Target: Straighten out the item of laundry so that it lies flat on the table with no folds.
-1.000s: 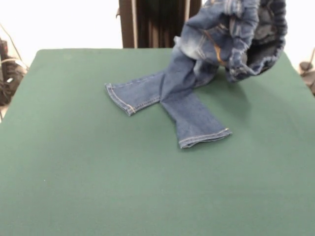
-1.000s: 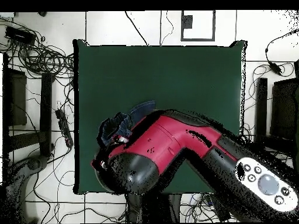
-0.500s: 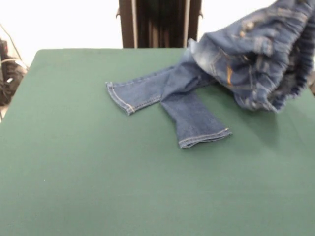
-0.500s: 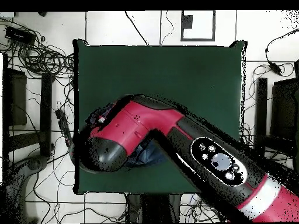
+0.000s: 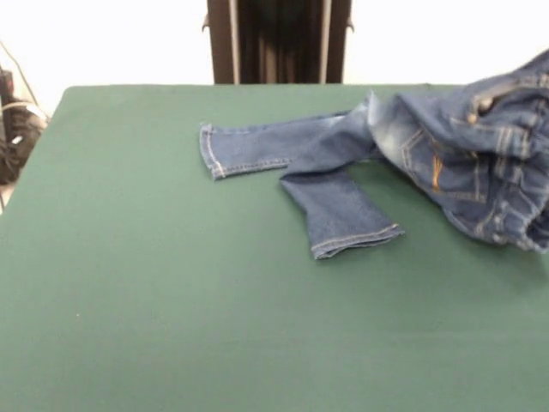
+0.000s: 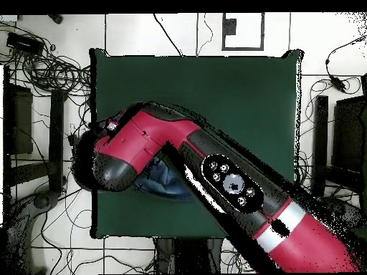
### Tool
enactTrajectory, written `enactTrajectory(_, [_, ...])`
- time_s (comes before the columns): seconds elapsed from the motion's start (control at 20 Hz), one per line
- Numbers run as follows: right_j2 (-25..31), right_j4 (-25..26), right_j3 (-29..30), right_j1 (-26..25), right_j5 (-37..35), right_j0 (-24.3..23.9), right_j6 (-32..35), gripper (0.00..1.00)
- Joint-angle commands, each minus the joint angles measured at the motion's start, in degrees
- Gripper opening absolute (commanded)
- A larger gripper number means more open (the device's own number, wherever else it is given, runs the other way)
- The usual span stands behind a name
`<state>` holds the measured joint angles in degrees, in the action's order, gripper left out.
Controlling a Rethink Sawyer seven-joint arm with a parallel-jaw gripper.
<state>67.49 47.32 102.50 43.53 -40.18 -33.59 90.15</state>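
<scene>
front view: the jeans [image 5: 403,159] lie in the upper right of the frame on the green table [image 5: 171,309]. the waist end is bunched and seems lifted at the right edge. one leg stretches left along the table, its cuff in the upper middle. the other leg points down toward the centre, lying flat. no gripper shows here.

overhead view: the red and black arm [image 6: 215,172] crosses from the lower right to the table's left edge and covers most of the jeans; only a blue patch shows beneath it. the gripper is hidden under the arm, so i cannot tell whether it grips anything.
</scene>
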Motion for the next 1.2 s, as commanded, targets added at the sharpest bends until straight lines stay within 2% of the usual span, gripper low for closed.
enactTrajectory(0.05, [-14.34, 3.37, -13.32, -3.00, 2.51, 5.33, 13.28, 0.00])
enactTrajectory(0.35, [-13.75, -3.92, -16.57, -4.15, -0.45, 3.43, 7.30, 0.00])
enactTrajectory(0.7, [-15.87, -6.64, -20.97, -5.12, -3.04, 3.65, 4.29, 0.00])
enactTrajectory(0.95, [-17.20, -9.30, -26.66, -6.65, -6.80, 4.44, 2.03, 0.00])
enactTrajectory(1.2, [-18.63, -9.77, -27.10, -6.65, -7.13, 3.88, -0.18, 0.00])
